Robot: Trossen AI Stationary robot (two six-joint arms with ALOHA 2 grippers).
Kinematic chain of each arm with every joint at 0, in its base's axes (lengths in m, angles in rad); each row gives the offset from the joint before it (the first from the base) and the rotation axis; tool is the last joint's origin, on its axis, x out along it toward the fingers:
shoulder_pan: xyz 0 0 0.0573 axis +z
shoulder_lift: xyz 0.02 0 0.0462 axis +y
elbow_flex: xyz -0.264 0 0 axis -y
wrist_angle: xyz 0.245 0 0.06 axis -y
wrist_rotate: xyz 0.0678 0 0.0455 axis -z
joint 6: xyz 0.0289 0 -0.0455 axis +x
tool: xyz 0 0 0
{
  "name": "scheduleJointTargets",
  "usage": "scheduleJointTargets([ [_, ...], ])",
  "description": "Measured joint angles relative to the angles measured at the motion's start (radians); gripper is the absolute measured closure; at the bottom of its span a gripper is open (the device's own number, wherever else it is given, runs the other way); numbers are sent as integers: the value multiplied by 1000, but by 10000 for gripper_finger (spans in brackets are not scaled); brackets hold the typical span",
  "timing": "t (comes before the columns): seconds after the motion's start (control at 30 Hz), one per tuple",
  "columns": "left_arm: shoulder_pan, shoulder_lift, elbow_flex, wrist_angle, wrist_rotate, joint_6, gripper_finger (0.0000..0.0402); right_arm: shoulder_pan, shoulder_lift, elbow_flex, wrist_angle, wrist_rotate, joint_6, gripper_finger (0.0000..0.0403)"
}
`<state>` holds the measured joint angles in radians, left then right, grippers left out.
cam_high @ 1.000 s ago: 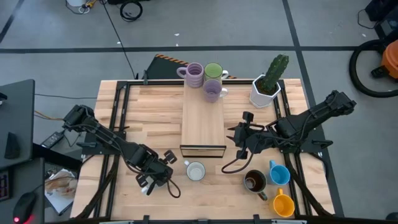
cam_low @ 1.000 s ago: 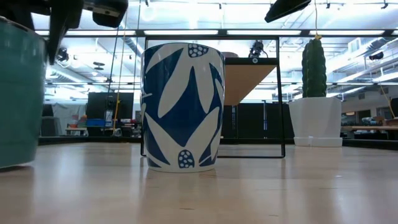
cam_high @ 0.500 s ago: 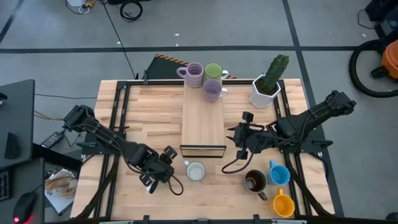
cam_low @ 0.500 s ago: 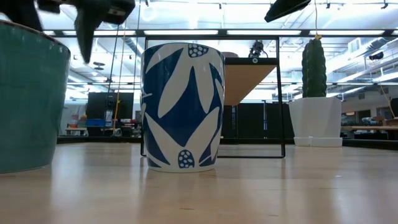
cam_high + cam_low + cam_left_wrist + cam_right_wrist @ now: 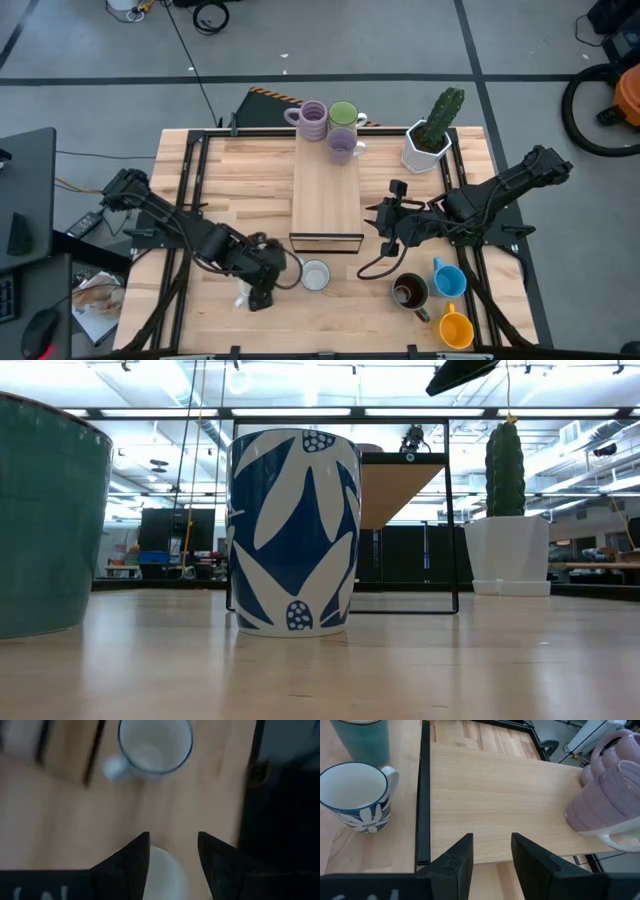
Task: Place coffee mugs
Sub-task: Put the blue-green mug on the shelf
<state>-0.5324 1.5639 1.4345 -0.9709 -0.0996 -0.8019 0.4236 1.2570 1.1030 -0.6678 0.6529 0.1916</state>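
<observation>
A teal mug (image 5: 50, 520) stands on its base on the table, left of a blue-and-white flowered mug (image 5: 293, 530). My left gripper (image 5: 172, 845) hangs open just above the teal mug's pale rim (image 5: 165, 870), with the flowered mug (image 5: 155, 742) beyond it. In the high view this gripper (image 5: 262, 282) is near the table's front. Two lilac mugs (image 5: 313, 120) and a green mug (image 5: 343, 113) stand at the far end of a wooden shelf (image 5: 326, 195). My right gripper (image 5: 392, 222) waits open at the shelf's right.
A brown mug (image 5: 409, 291), a blue mug (image 5: 449, 277) and an orange mug (image 5: 455, 330) stand at the front right. A white pot with a cactus (image 5: 430, 140) stands at the back right. The shelf's black frame (image 5: 423, 795) runs beside the flowered mug (image 5: 355, 795).
My left gripper has let go of the teal mug and gone up, out of the low view. Before that, the teal mug came a little toward the flowered mug. It now stands still on the table.
</observation>
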Motion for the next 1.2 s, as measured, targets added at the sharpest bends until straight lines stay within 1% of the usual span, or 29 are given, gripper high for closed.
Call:
scheduleJointTargets([
  [0.07,5,7,0,0,94,-214,230,0,0,0,0,0,-9,264],
  [0.13,6,20,-1,4,176,-367,230,0,0,0,0,0,-20,264],
  [0.17,0,29,-1,16,193,-408,230,0,0,0,1,0,-30,264],
  [0.3,-19,84,4,25,209,-474,230,0,0,0,2,0,-46,264],
  [0.4,-22,141,67,-40,207,-483,230,0,0,0,10,0,-61,264],
  [0.57,-29,251,223,-269,129,-478,230,0,0,0,28,0,-80,264],
  [0.63,-29,288,265,-317,111,-482,230,0,0,0,35,0,-83,264],
  [0.8,-27,337,277,-301,110,-485,230,0,0,0,39,0,-86,264],
  [0.97,-28,367,277,-346,108,-477,230,0,0,0,39,-7,-86,264],
  [1.03,-28,373,277,-365,88,-470,230,0,0,0,40,-15,-82,264],
  [1.2,-27,398,277,-341,69,-444,230,0,0,0,47,-19,-79,264],
])
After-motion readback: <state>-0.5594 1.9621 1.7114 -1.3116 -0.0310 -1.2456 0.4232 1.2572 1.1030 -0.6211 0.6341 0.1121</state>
